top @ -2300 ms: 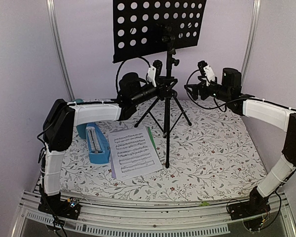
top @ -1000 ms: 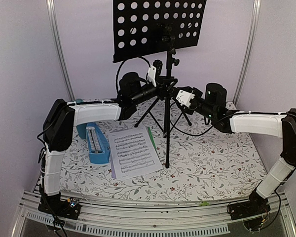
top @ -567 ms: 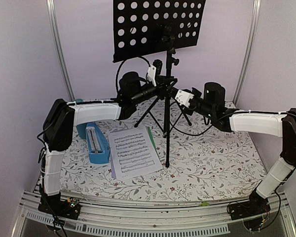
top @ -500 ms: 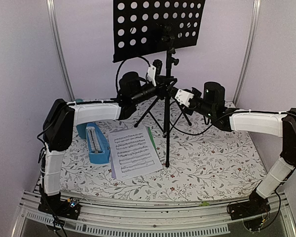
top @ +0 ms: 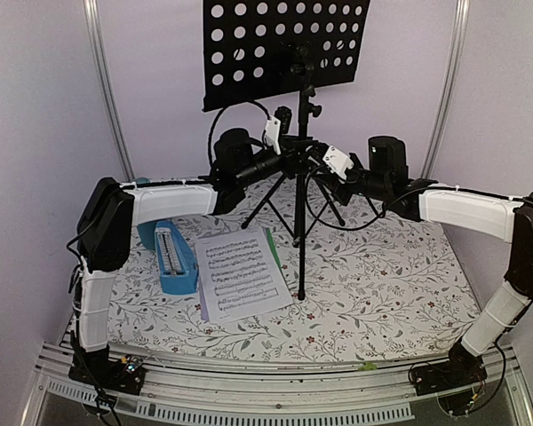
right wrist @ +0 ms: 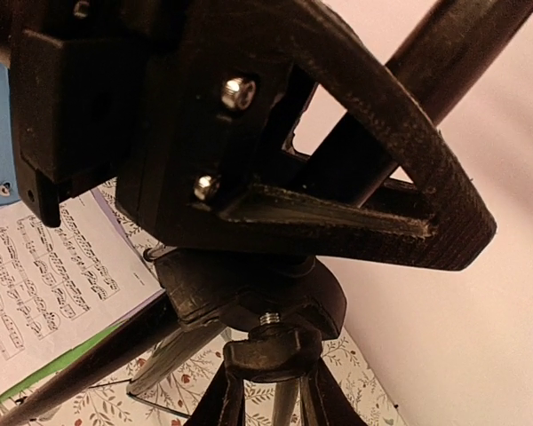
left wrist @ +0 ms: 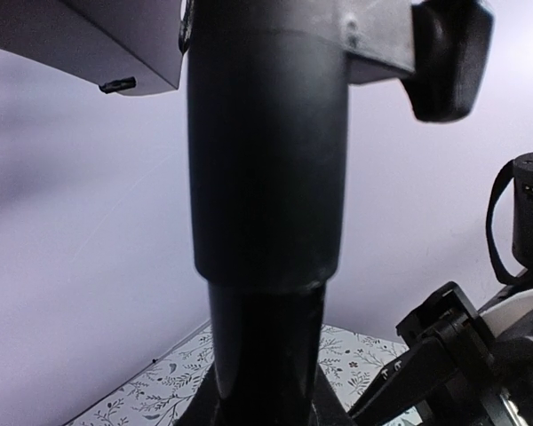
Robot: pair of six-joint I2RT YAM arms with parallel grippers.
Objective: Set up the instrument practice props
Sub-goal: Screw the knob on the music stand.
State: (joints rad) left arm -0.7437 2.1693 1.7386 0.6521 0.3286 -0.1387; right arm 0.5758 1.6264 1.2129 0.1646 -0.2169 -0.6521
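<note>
standing upright at centre back, the black tripod music stand with perforated desk (top: 302, 231) has its vertical pole between both tools: the left gripper (top: 290, 158) clamps it from the left; the right gripper (top: 318, 163) sits lower, at the hub's knob, perhaps touching, its closure impossible to tell.

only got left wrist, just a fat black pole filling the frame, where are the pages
Observer: The pages lie flat on the table, not on the stand's desk.
Operator: and the metronome
Observer: The metronome is on the table just left of the pages.
Operator: right gripper on the stand too?
Observer: The right gripper is at the tightening knob on the hub, below the left gripper; whether it grips, I cannot tell.
</note>
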